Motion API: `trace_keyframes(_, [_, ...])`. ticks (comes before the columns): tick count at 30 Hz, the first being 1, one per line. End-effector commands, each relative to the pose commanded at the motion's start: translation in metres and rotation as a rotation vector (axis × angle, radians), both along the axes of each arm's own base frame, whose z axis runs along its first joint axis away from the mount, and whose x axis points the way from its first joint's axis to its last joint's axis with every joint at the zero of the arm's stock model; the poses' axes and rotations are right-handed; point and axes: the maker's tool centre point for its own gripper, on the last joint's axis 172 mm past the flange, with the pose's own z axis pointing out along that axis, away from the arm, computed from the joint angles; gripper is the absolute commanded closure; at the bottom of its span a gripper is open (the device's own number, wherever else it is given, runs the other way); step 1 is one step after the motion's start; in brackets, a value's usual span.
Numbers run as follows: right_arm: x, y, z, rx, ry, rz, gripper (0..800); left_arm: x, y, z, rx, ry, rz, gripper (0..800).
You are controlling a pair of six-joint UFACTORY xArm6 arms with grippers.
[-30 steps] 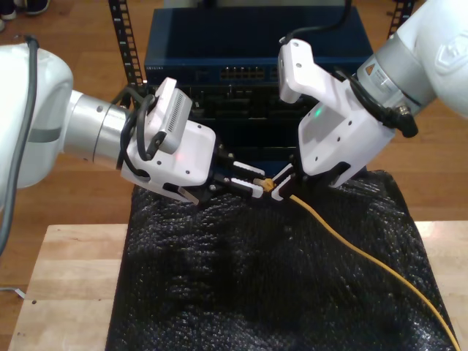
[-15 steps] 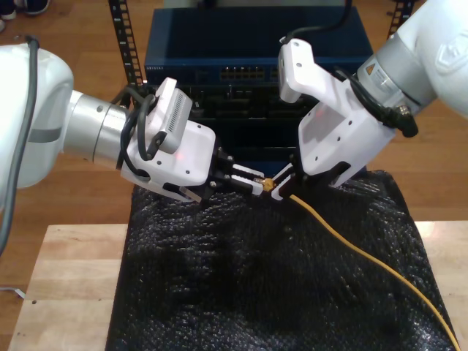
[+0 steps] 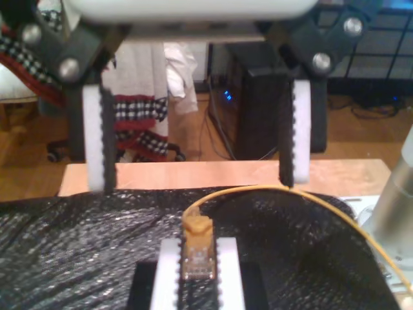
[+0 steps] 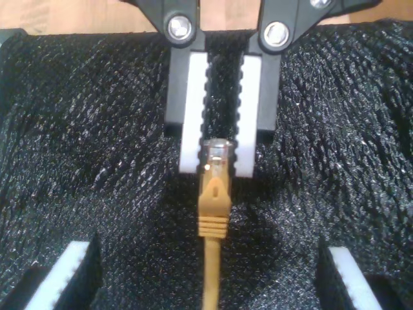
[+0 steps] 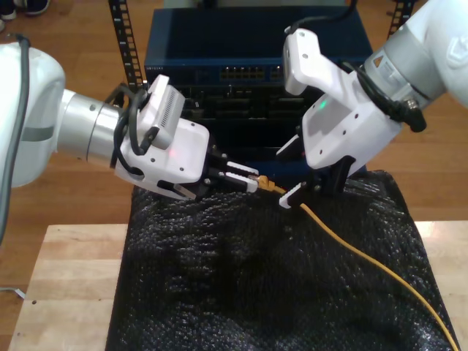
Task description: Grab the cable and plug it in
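Behind the black mat (image 5: 219,278) on the wooden table (image 5: 66,278) we see a blue switch (image 5: 219,51). At the mat's far edge my first gripper (image 5: 245,179) pinches the clear plug (image 4: 216,155) of the cable (image 5: 365,252). Facing it, my second gripper (image 4: 205,252) stands with fingers wide, one on either side of the cable, which trails across the mat toward the exterior view's right.

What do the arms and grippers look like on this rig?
My first arm and second arm: white shells, silver wrist sections, black cables. My first gripper and second gripper: white housings, black linkages with silver screws, white serrated pads. Red glow on the first's housing, green light on the second's.
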Motion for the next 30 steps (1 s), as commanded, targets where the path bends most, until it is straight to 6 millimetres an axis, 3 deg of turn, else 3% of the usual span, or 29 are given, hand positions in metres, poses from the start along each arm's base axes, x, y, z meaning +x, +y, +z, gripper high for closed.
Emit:
trace_keyframes(11, [0.005, 0.001, 0.019, 0.003, -0.045, 0.011, 2, 0.006, 0.014, 0.005, -0.071, 0.145, 0.041, 799])
trace_keyframes(19, [-0.008, -0.001, 0.056, 0.027, -0.134, 0.01, 2, 0.013, 0.028, 0.002, -0.069, 0.234, 0.091, 799])
trace_keyframes(30, [-0.005, -0.002, 0.068, 0.034, -0.164, 0.006, 6, 0.001, 0.041, 0.006, -0.127, 0.348, 0.058, 799])
